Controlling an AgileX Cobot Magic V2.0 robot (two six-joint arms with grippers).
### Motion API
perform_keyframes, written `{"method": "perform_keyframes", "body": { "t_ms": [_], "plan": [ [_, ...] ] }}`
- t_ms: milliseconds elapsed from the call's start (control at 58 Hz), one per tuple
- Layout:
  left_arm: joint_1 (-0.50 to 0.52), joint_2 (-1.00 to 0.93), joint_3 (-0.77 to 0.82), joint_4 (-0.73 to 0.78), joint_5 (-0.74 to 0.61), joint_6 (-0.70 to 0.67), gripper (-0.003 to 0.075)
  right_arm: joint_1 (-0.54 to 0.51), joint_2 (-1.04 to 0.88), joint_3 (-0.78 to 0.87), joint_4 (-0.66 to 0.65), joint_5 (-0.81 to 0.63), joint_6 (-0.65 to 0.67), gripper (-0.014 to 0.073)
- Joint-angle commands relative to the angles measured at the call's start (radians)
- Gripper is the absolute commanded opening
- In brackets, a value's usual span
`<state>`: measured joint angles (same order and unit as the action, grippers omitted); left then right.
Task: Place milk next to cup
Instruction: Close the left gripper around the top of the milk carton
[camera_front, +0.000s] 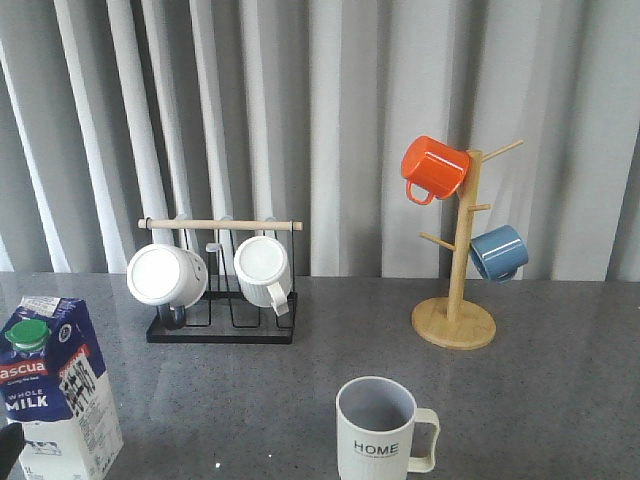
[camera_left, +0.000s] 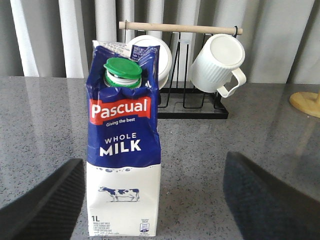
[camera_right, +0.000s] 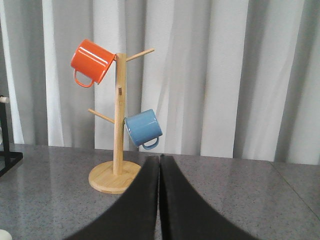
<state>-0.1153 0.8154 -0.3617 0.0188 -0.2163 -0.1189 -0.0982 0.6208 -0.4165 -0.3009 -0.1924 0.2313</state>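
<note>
The milk (camera_front: 55, 395), a tall dark-blue and white carton with a green cap, stands upright at the table's near left. In the left wrist view the milk (camera_left: 122, 150) faces me, off-centre toward one finger. My left gripper (camera_left: 154, 160) is open, with both dark fingers (camera_left: 45, 200) wide apart and neither touching the carton. The cup (camera_front: 382, 425), a pale smooth mug lettered "HOME", stands at the near centre with its handle to the right, well apart from the milk. My right gripper (camera_right: 160, 162) is shut on nothing and hangs over bare table, facing the wooden tree.
A black rack (camera_front: 222, 330) with a wooden bar holds two white mugs at the back left. A wooden mug tree (camera_front: 455, 322) at the back right carries an orange mug (camera_front: 433, 168) and a blue mug (camera_front: 498, 252). Grey curtains hang behind the table.
</note>
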Motion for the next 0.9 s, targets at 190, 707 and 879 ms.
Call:
{"method": "perform_keyframes", "body": {
  "t_ms": [190, 707, 879],
  "plan": [
    [-0.005, -0.001, -0.034, -0.006, -0.092, -0.006, 0.0559, -0.006, -0.001, -0.024, -0.005, -0.074, -0.007, -0.0011],
    [0.050, 0.131, -0.246, -0.032, -0.185, 0.062, 0.0730, -0.006, -0.001, -0.024, -0.005, -0.074, -0.007, -0.0011],
    [0.051, 0.218, -0.304, -0.029, -0.192, 0.072, 0.0727, -0.006, -0.001, -0.024, -0.005, -0.074, -0.007, -0.0011]
  ]
}}
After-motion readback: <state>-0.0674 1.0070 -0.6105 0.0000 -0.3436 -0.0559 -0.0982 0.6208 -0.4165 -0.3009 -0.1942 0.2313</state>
